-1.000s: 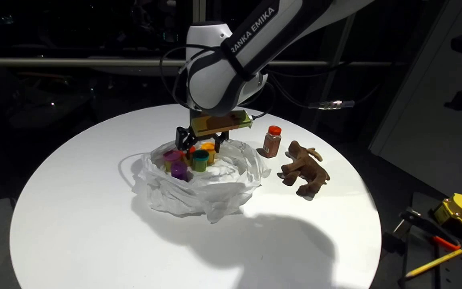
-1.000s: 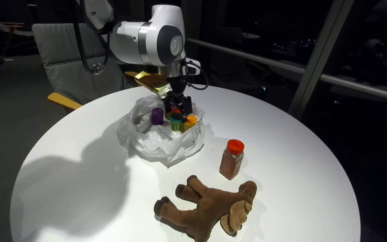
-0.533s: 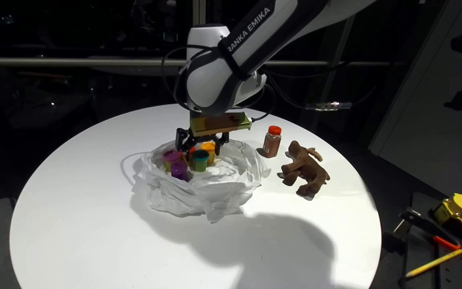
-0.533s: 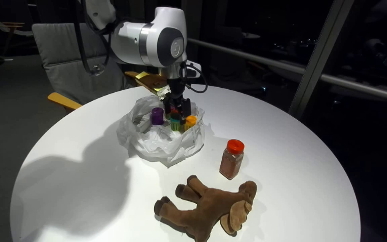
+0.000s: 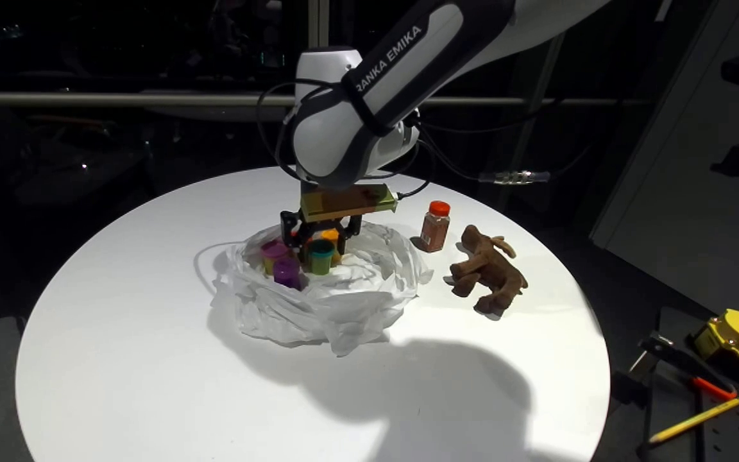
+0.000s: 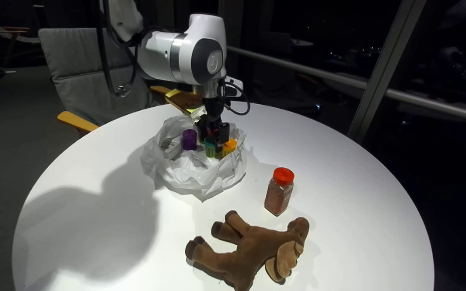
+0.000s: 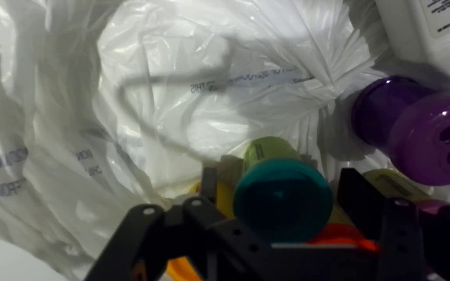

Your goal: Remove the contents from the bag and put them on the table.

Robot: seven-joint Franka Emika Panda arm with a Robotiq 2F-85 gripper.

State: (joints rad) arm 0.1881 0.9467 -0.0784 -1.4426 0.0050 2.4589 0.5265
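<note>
Dark windows [image 5: 151, 38] back the round white table [image 5: 119, 359] in an exterior view, a translucent white plastic bag [image 5: 337, 317] around my gripper [image 5: 322, 253]. In an exterior view, a brown plush toy animal [image 6: 257, 244] lies well apart from me. In the wrist view my jaws stand apart, astride a green plastic cup with a teal lid [image 7: 283, 187], inside the bag: likely light, stiff, slick, best pinched under the lid.

Fingers [image 7: 361, 203]: two. Teal-lidded tub [image 7: 281, 199] seen between fingers in wrist view; red-lidded tub [image 7: 344, 232], orange-lidded tub [image 6: 229, 145], pink-lidded tub [image 5: 274, 250] near fingers: four tubs. Purple two-holed container [image 7: 420, 140]: one, near fingers. White labelled container [image 7: 432, 47]: one, outside fingers. Plastic bag [image 5: 337, 314]: one, around fingers. Well apart from fingers: red-capped bottle [image 6: 278, 195], one; plush moose [image 6: 253, 246], one; pencil [image 5: 696, 420], one.
</note>
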